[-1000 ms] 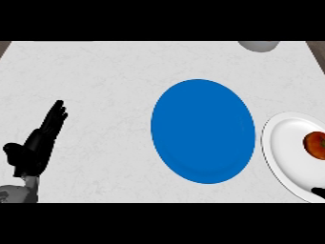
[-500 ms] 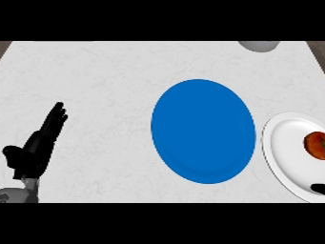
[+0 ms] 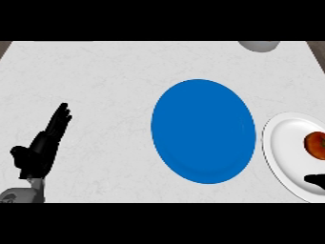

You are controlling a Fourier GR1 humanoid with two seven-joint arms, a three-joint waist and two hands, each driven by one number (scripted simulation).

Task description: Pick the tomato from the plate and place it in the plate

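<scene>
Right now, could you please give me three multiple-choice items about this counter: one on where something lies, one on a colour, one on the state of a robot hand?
1. Where does the round red tomato lie?
A. on the white round plate
B. on the blue round plate
C. on the bare counter

2. What colour is the empty plate in the middle?
A. green
B. blue
C. yellow

3. How is the left robot hand?
A. curled round the tomato
B. pressing on a plate
C. open, fingers straight, holding nothing

Answers:
1 A: the tomato sits on the white round plate at the right edge.
2 B: the blue round plate holds nothing.
3 C: the left robot hand rests open at the lower left.
</scene>
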